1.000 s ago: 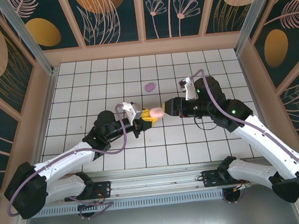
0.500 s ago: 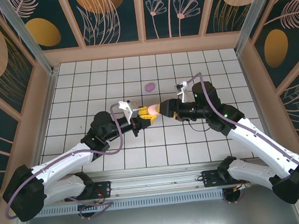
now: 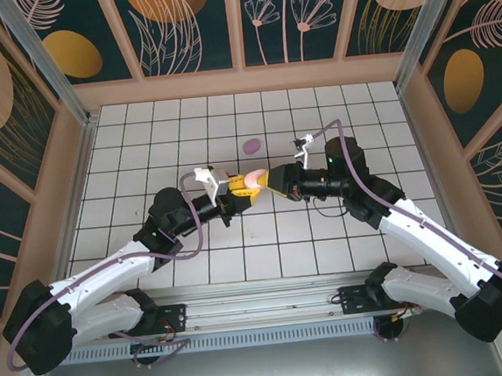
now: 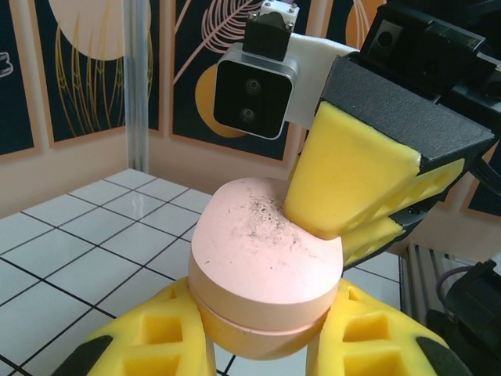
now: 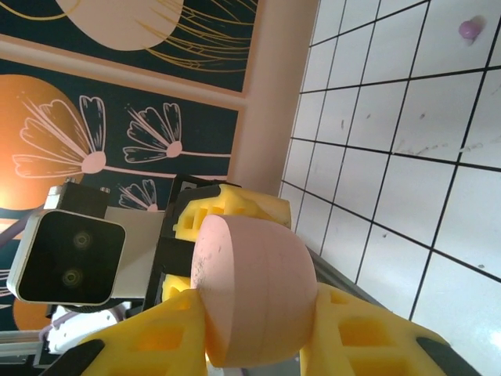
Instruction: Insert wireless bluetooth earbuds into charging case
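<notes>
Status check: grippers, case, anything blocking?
Left gripper and right gripper both shut on pink case, mid-air between arms. Case closed. Purple lump on tiles beyond, clear of it.

We cannot see the underside of the pink case (image 4: 262, 266), sunk between the yellow fingers (image 4: 160, 341) of the left gripper (image 4: 264, 329), themselves cropped below. The lilac speck (image 5: 468, 29) is too small for us to identify.

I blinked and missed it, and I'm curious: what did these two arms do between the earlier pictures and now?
The right fingers moved left and closed onto the pink case that the left fingers hold; the case drifted slightly toward the back wall. The purple oval lump on the tiles stayed put.
</notes>
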### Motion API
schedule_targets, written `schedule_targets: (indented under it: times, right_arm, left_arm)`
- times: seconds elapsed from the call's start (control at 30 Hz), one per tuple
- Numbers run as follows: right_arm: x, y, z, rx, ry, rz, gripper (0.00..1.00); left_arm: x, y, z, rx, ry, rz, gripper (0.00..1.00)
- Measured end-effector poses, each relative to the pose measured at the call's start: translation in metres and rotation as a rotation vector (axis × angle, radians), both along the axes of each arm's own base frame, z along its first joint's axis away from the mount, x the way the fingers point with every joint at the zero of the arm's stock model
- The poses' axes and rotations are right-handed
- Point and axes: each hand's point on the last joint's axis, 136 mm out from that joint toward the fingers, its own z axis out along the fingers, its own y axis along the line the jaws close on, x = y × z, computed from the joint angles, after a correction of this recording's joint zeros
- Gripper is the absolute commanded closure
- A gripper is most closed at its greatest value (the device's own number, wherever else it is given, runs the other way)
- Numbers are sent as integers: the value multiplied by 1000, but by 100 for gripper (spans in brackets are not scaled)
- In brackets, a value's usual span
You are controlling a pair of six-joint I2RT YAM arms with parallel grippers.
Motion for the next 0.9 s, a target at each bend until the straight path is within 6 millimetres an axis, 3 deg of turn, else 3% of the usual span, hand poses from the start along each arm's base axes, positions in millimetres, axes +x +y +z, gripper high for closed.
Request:
schedule_targets:
  times: [0.13, 0.23, 0.33, 0.5, 0.6, 0.77, 0.9]
  right_arm:
    - [2, 0, -2, 18, 18, 2, 85]
    - [20, -12, -4, 14, 28, -62, 85]
    - [39, -29, -11, -4, 49, -142, 85]
    - [71, -69, -33, -51, 104, -289, 85]
    - [92, -96, -59, -84, 149, -373, 85]
    - [126, -134, -125, -177, 288, -474, 85]
    - [151, -162, -172, -240, 377, -529, 85]
  left_arm:
    - [-2, 4, -1, 9, -6, 18, 43]
    - [-3, 11, 1, 7, -20, 47, 28]
    - [-1, 17, 5, 10, -35, 82, 22]
    - [3, 31, 0, 30, -27, 159, 21]
    - [8, 40, -13, 66, 6, 222, 23]
    - [18, 48, -40, 155, 76, 294, 25]
    - [21, 52, -50, 187, 103, 321, 26]
